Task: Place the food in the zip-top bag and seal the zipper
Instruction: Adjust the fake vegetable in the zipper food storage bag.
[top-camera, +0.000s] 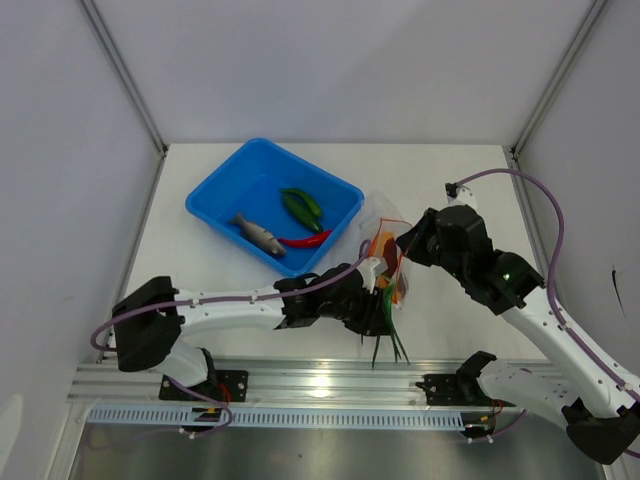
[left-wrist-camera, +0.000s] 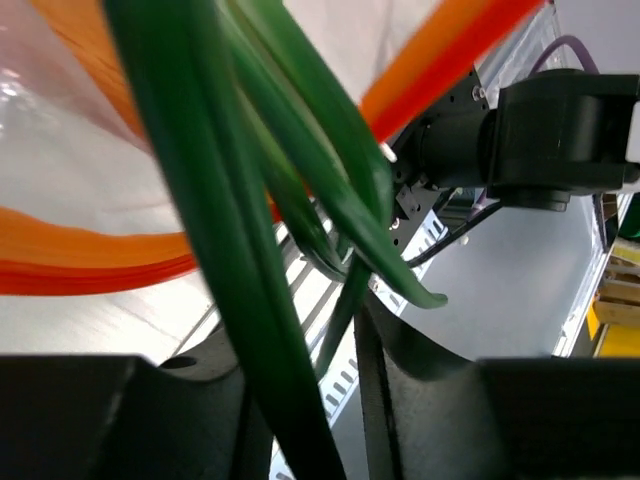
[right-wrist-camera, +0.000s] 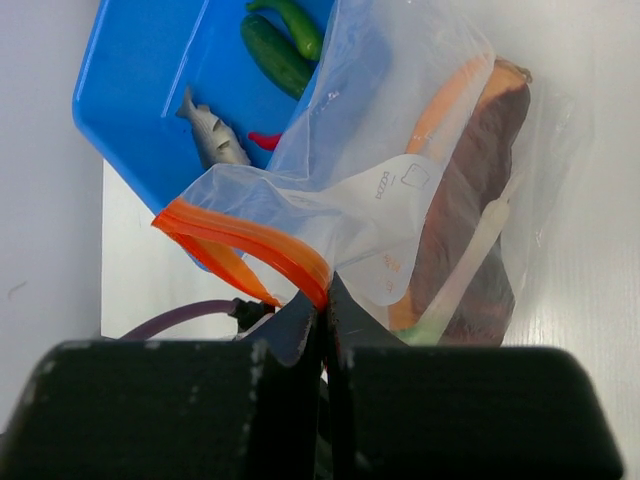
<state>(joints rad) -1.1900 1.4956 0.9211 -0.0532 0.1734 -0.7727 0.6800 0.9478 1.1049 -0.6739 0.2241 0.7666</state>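
While the right gripper pinches the zipper closed-jawed, the left gripper sits among green onion leaves; its jaws are partly open and closing.

— You see that zip-top bag? Clear, crinkly plastic film.
— Yes. Your blue tray looks like smooth glossy plastic, and the counter is matt white.

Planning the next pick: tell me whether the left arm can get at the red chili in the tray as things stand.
Probably not yet: the left gripper is busy with the green onion at the zip-top bag. The red chili lies uncovered in the blue tray, nearby.
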